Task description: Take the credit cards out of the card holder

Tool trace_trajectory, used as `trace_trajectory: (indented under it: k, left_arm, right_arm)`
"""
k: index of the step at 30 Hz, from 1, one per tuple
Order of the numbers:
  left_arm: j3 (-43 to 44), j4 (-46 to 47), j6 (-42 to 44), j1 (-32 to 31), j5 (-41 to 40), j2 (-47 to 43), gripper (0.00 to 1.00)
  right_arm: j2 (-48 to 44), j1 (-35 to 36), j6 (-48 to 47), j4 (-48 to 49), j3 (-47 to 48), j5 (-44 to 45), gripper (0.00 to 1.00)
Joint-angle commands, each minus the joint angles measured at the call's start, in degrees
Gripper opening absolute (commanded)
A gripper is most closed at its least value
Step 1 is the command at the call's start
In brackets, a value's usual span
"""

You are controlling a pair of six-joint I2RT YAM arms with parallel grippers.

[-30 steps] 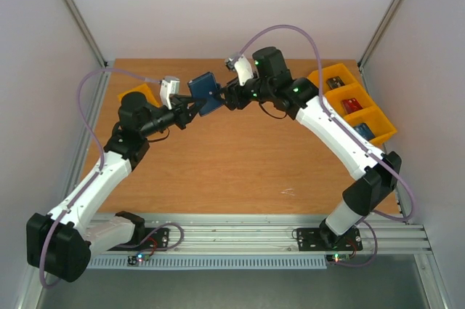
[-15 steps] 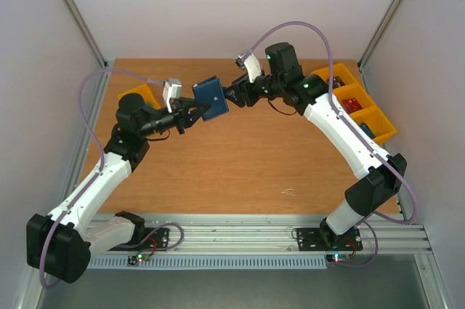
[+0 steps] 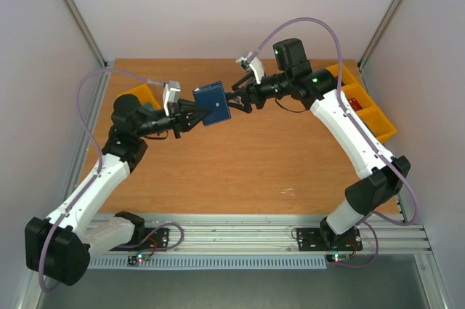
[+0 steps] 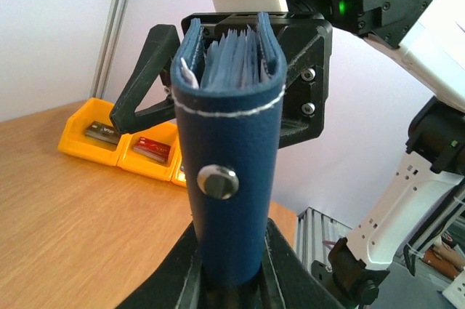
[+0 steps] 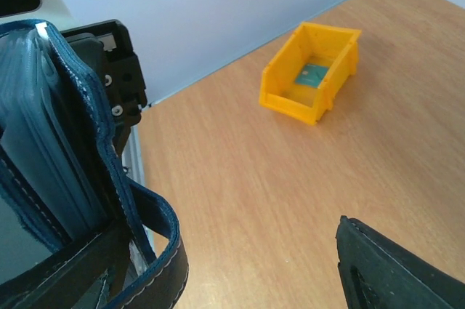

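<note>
The navy card holder (image 3: pixel 212 104) hangs in the air over the back of the table. My left gripper (image 3: pixel 197 113) is shut on its lower end. In the left wrist view the holder (image 4: pixel 229 127) stands upright, spine and snap stud toward the camera, fingers (image 4: pixel 287 265) clamped on its base. Pale sleeves fan out at its top; a whitish card edge (image 4: pixel 187 73) shows among them. My right gripper (image 3: pixel 234 99) is open at the holder's right edge. In the right wrist view the holder (image 5: pixel 51 142) fills the left, its tab looping down, and one finger (image 5: pixel 396 269) stands far right.
A row of yellow bins (image 3: pixel 361 102) sits at the table's back right, holding a dark and a red card-like item (image 4: pixel 151 149). One more yellow bin (image 5: pixel 311 75) sits at the back left with a teal card in it; it also shows in the top view (image 3: pixel 138 95).
The left gripper has carried the holder a little right and nearer, turning its flat face up. The right arm has swung back, its fingers now reaching the holder from the right.
</note>
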Motion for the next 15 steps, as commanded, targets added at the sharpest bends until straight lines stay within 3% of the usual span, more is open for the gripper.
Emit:
trace_trajectory:
  k: [1, 6, 9, 15]
  left_arm:
    - [1.49, 5.49, 0.41, -0.42, 0.86, 1.05, 0.00]
    - [1.57, 6.36, -0.92, -0.26, 1.05, 1.32, 0.00]
    - [1.79, 7.09, -0.75, -0.35, 2.30, 1.85, 0.00]
    - [1.96, 7.73, -0.78, -0.33, 3.46, 2.09, 0.00]
  right_arm:
    - [1.32, 3.36, -1.44, -1.54, 2.95, -12.22, 0.79]
    - [2.57, 4.68, -5.24, -9.30, 7.25, -14.89, 0.85]
    - [3.14, 7.17, -6.98, -12.90, 9.68, -14.09, 0.82]
    - [2.80, 8.69, -6.09, -10.98, 9.64, -14.50, 0.33]
